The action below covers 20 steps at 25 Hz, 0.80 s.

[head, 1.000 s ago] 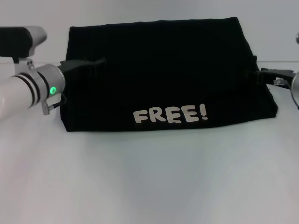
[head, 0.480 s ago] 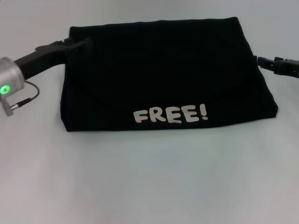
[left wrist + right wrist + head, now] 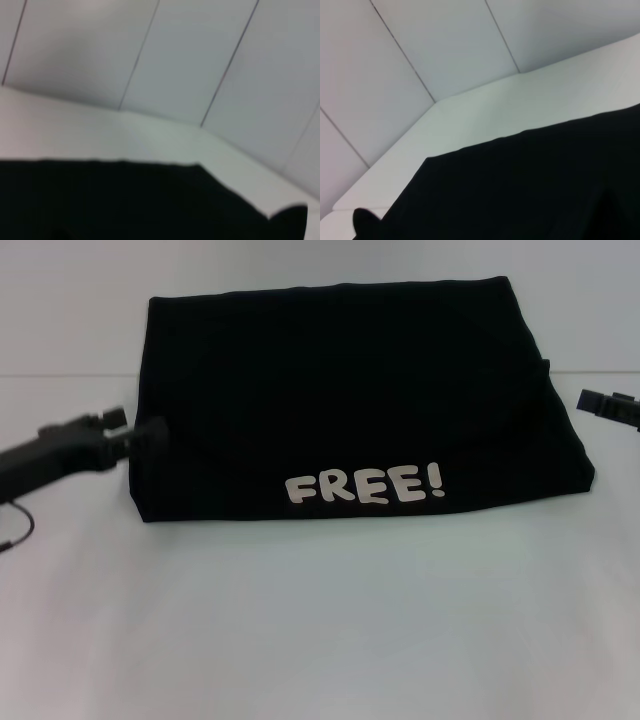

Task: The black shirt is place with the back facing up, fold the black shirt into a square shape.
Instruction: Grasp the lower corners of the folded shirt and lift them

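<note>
The black shirt (image 3: 340,390) lies folded into a wide rectangle on the white table (image 3: 320,620). White "FREE!" lettering (image 3: 365,485) faces up near its front edge. My left gripper (image 3: 150,431) is raised at the shirt's left edge, level with its middle, and holds nothing. My right gripper (image 3: 588,399) is just off the shirt's right edge, clear of the fabric, mostly out of view. The shirt fills the lower part of the left wrist view (image 3: 125,200) and of the right wrist view (image 3: 530,190).
The table stretches wide and bare-white in front of the shirt. A pale panelled wall (image 3: 175,60) stands behind the table's far edge. A thin cable (image 3: 20,530) hangs under the left arm at the far left.
Both arms have pulled outward from the shirt's sides. The left gripper moved left and toward the front; the right gripper drew back to the right. The shirt stayed still.
</note>
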Tool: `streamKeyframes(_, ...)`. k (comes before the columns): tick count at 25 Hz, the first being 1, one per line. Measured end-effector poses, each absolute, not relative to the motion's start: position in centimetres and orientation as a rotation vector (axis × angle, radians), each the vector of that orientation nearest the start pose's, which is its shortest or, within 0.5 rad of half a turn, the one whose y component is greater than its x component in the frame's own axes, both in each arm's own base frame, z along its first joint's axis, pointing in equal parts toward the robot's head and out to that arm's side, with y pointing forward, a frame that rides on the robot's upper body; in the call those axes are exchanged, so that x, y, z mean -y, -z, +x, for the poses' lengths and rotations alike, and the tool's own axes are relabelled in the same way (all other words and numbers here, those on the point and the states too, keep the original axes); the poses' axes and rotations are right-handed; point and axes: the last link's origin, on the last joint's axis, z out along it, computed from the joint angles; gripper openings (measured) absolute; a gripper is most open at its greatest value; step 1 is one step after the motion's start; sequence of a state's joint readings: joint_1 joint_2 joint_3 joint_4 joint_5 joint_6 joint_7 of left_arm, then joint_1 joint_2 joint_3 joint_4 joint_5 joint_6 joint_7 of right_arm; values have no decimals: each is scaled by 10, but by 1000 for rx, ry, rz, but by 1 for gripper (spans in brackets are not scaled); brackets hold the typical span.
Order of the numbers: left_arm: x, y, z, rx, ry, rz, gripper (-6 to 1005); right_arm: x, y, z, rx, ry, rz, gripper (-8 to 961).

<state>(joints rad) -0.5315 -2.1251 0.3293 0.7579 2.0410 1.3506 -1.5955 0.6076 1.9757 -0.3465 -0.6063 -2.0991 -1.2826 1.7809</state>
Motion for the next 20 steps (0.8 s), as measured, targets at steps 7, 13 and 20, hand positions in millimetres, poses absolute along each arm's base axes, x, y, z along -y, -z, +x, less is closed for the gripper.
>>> streamKeyframes(7, -351, -28, -317, 928, 561, -2226, 848, -390, -71, 308, -1173, -728, -2124, 765)
streamKeyframes(13, -348, -21, -327, 888, 462, -2233, 888, -397, -68, 298, -1150, -717, -2154, 829)
streamKeyframes(20, -347, -13, -336, 899, 357, -2251, 888, -403, -66, 291, -1135, -721, -2163, 825)
